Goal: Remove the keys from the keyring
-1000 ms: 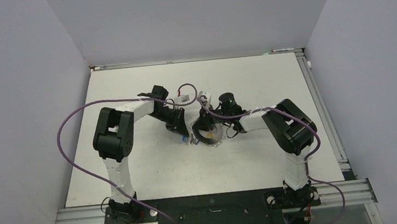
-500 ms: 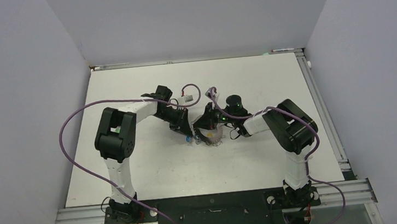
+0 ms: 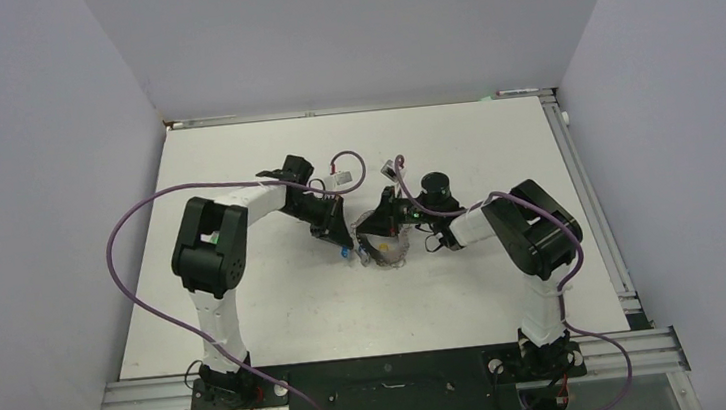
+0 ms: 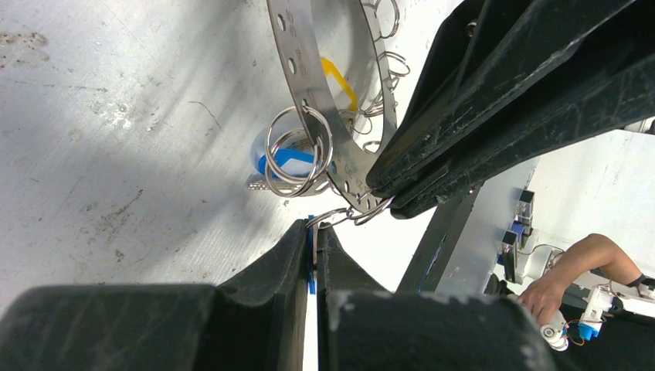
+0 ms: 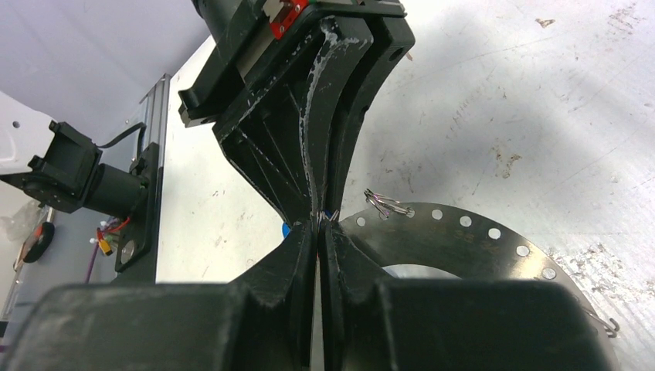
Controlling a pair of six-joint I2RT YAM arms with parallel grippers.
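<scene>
The keyring [image 4: 303,85] is a flat silver band pierced with holes, lying at mid-table [image 3: 390,257] and also filling the lower right of the right wrist view [image 5: 471,251]. Small wire loops hang from it, one carrying a blue tag [image 4: 287,160] and one a yellow tag [image 4: 338,77]. My left gripper [image 4: 315,229] is shut on a blue-tagged key, whose wire loop still runs to the band's edge. My right gripper [image 5: 319,224] is shut on the keyring's rim, tip to tip with the left fingers [image 5: 328,116]. The two grippers [image 3: 345,239] [image 3: 370,232] meet beside the ring.
The white tabletop [image 3: 278,304] is scuffed and walled by grey panels on three sides. An aluminium rail [image 3: 385,374] with the arm bases runs along the near edge. Purple cables [image 3: 130,278] loop off both arms. A person's hand [image 4: 568,267] shows beyond the table.
My left gripper has shifted right, closer to the keyring. The right wrist has swung slightly right and turned. Both grippers have stayed shut.
</scene>
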